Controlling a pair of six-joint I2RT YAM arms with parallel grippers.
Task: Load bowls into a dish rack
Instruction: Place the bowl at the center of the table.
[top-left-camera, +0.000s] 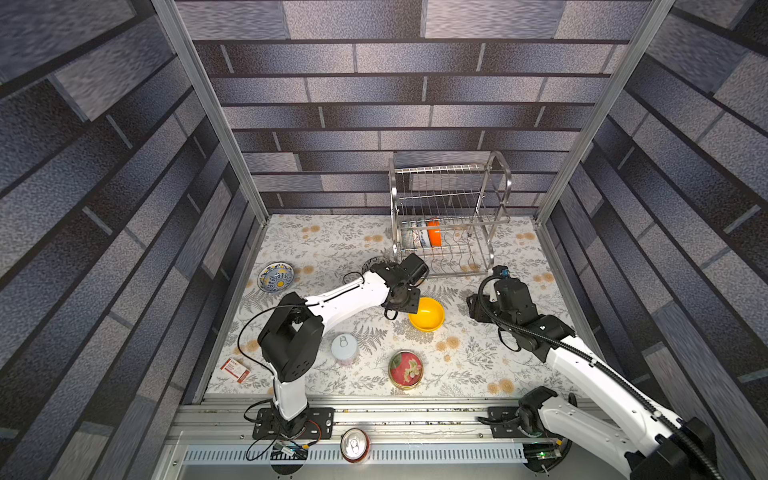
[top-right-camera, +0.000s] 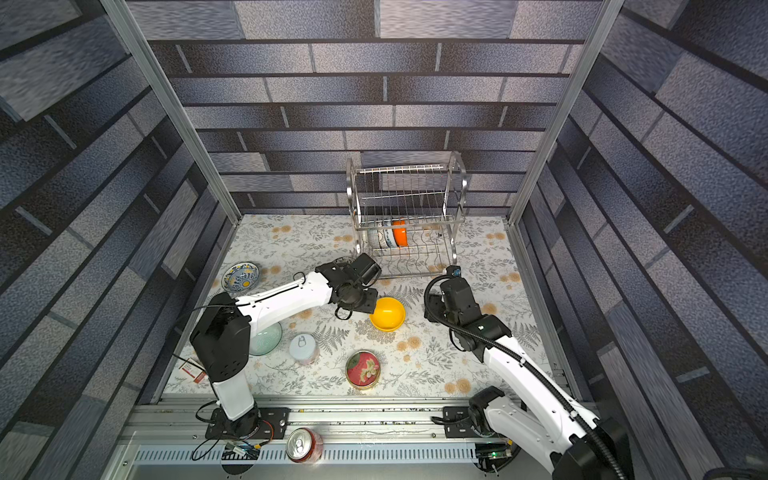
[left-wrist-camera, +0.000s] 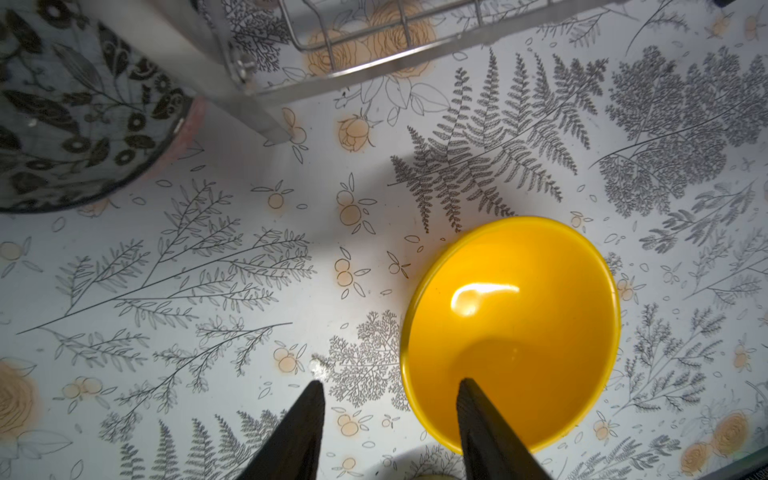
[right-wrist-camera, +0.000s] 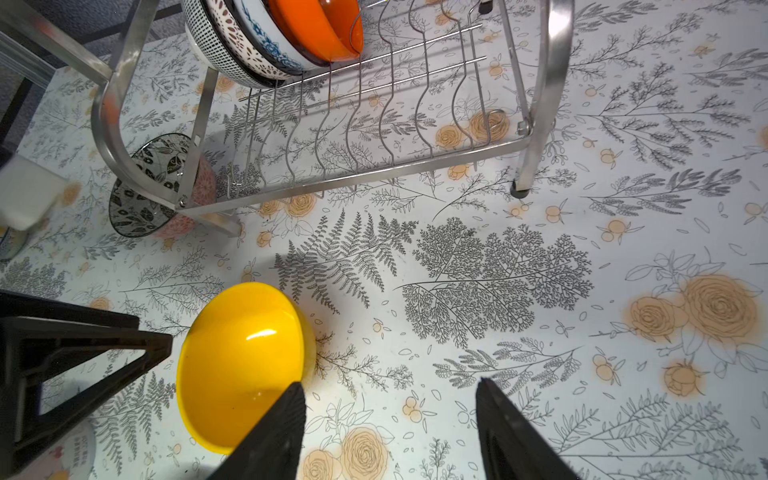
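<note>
The plain yellow bowl (top-left-camera: 427, 314) (left-wrist-camera: 511, 332) sits upright on the table in front of the dish rack (top-left-camera: 497, 183) (right-wrist-camera: 544, 83). My left gripper (left-wrist-camera: 390, 381) is open, and its jaws hang by the bowl's left rim. My right gripper (right-wrist-camera: 389, 382) hangs open and empty just right of the bowl. On the rack's lower shelf stand several bowls on edge, the orange one (right-wrist-camera: 320, 29) rightmost. A dark floral bowl (left-wrist-camera: 75, 104) sits by the rack's left leg. A blue and yellow floral bowl (top-left-camera: 276, 277) is at far left. A pale green bowl (top-right-camera: 266, 338) lies beneath my left arm.
A white pull-tab can (top-left-camera: 345, 348) and a flat red tin (top-left-camera: 405, 369) stand near the table's front. A small red and white box (top-left-camera: 235, 370) lies at front left. A drink can (top-left-camera: 354, 444) rests on the front rail.
</note>
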